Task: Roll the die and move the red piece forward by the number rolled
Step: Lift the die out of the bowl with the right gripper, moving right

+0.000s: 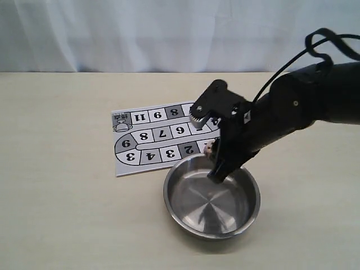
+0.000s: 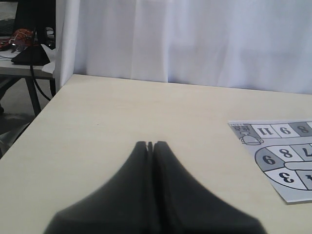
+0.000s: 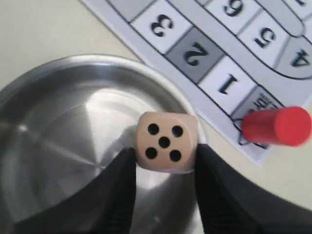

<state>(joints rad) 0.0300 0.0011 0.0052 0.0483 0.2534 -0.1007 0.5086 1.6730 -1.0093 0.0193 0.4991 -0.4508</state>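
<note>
The board (image 1: 144, 136) carries numbers 1, 2, 3, 7, 8 and 11; the die (image 3: 165, 142) shows five pips.

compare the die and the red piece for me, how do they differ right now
The die is a tan cube showing five black pips; the red piece is a plain red cylinder. The right gripper pinches the die in its fingers over the metal bowl; the red piece stands free on the board beside square 1. Both are small game pieces.

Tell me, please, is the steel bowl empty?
Empty: the bowl shows bare steel; the die is clamped above its rim in the right pincer.
</note>
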